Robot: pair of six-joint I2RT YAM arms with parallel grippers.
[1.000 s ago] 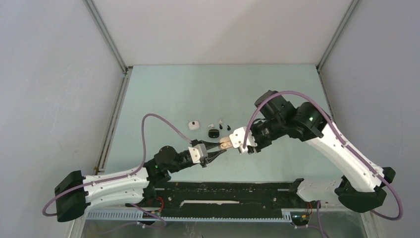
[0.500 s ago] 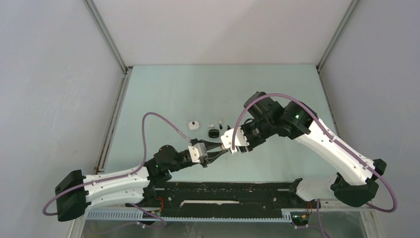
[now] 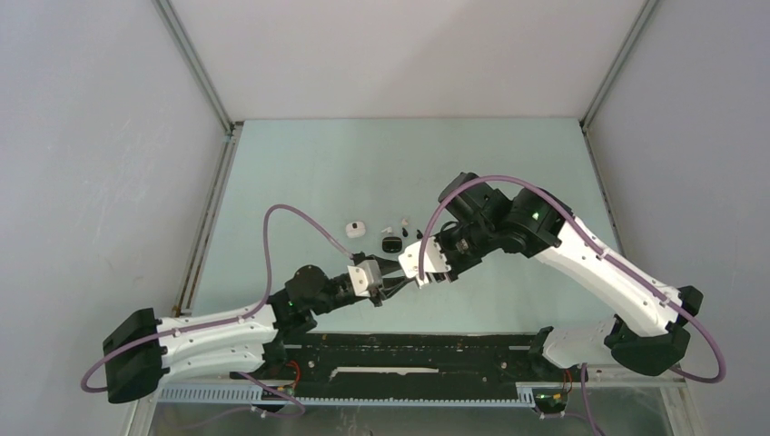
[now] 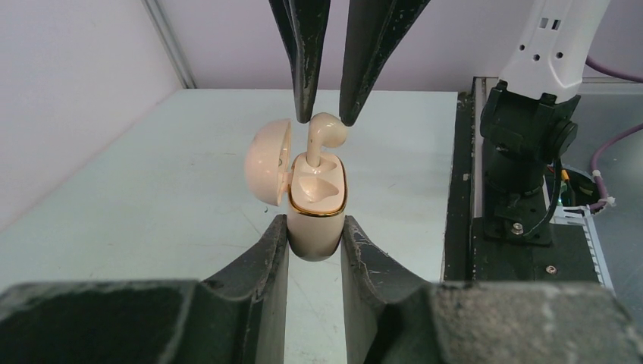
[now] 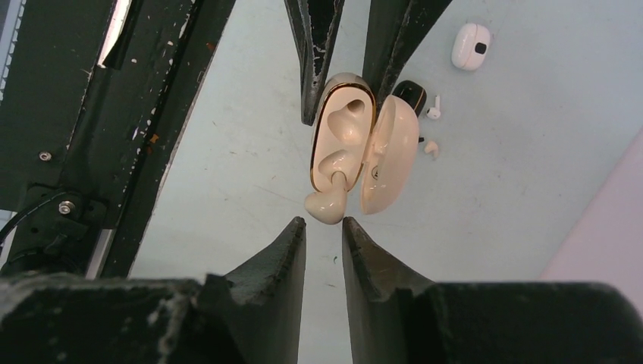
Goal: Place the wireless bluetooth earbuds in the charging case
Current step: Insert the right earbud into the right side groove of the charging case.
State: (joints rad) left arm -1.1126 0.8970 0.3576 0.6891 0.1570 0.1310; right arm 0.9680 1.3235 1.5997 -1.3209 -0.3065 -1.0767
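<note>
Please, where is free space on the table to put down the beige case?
Free: the far half of the table, between the white case and the back wall; also the left strip, between that case and the side rail. Crowded: the middle, where the black case, loose earbuds, left gripper and right gripper meet.

The top camera hangs high behind the arm bases, looks down and forward, and takes in the whole table (image 3: 363,154) from afar. The left wrist camera sits just behind the left claw (image 4: 315,227) and looks level along its fingers across the table toward the right arm's base (image 4: 531,129). The right wrist camera sits behind the right claw (image 5: 322,224) and looks steeply down at the table. Both wrist views are very near and share the case (image 4: 317,205). Each shows the other claw entering from its top edge. The top view shows that same spot small, mid-table.
</note>
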